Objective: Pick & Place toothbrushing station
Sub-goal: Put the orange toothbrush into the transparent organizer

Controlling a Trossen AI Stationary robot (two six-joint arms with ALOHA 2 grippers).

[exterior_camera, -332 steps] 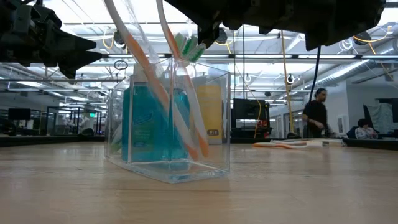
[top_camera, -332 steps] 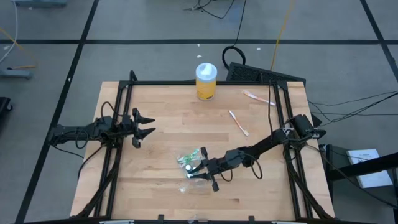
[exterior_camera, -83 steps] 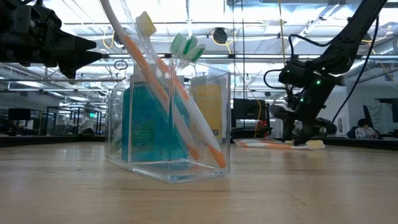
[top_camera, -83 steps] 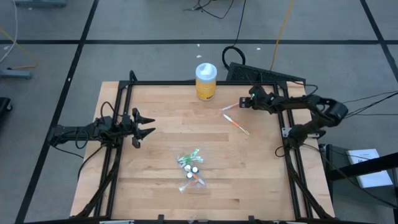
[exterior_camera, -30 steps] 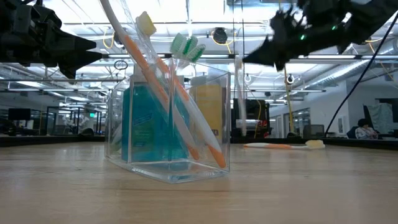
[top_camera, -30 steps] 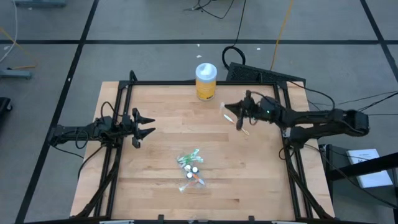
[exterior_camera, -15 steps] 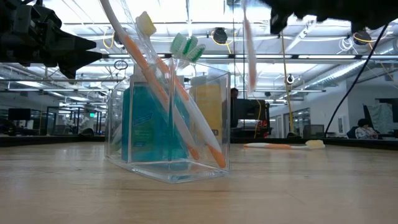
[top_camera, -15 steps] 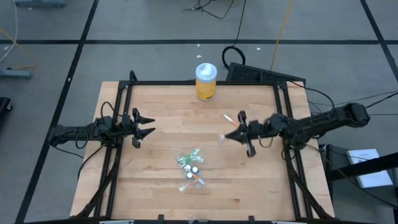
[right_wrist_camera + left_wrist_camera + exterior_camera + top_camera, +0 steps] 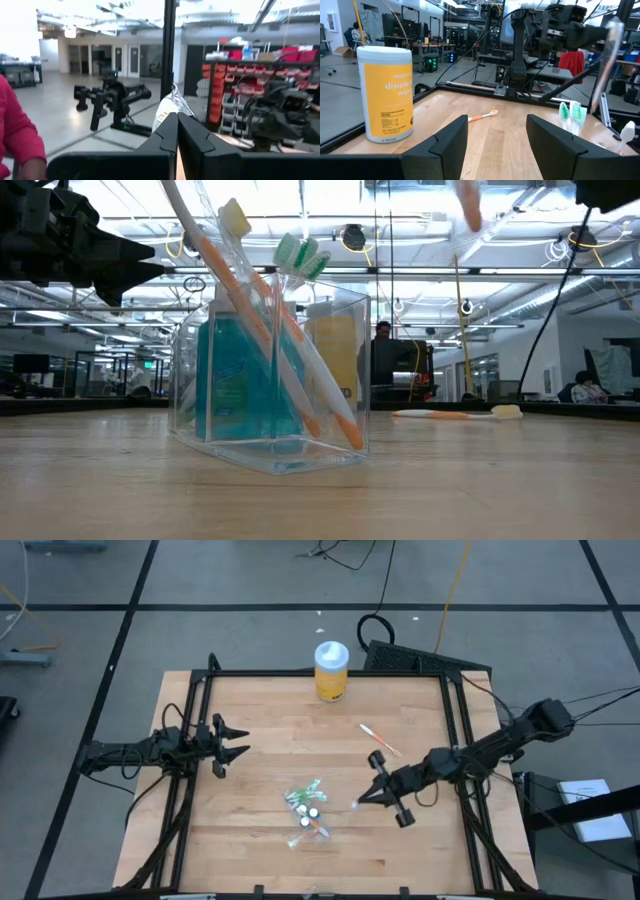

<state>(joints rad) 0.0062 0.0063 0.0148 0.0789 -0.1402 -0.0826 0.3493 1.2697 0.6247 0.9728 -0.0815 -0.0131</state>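
High view: right gripper (image 9: 366, 798) out over the middle of the wooden table (image 9: 260, 720), just right of the toothbrushing station (image 9: 305, 810), fingers pressed together on a toothbrush (image 9: 357, 803) whose pale tip pokes out toward the station. Station standing near the front centre of the table, clear-walled, with green, white and orange brush heads sticking up; seen from table height as a see-through box (image 9: 270, 375) holding a blue item and several slanted brushes. A second toothbrush, orange and white (image 9: 381, 740), lying flat on the table behind the right gripper, well apart from it. Yellow jar with white lid (image 9: 331, 670) at the table's far edge. Left gripper (image 9: 236, 740) parked at the left side, fingers spread apart, nothing between them. Beyond the table in the low view, a person (image 9: 382, 332) in the room.
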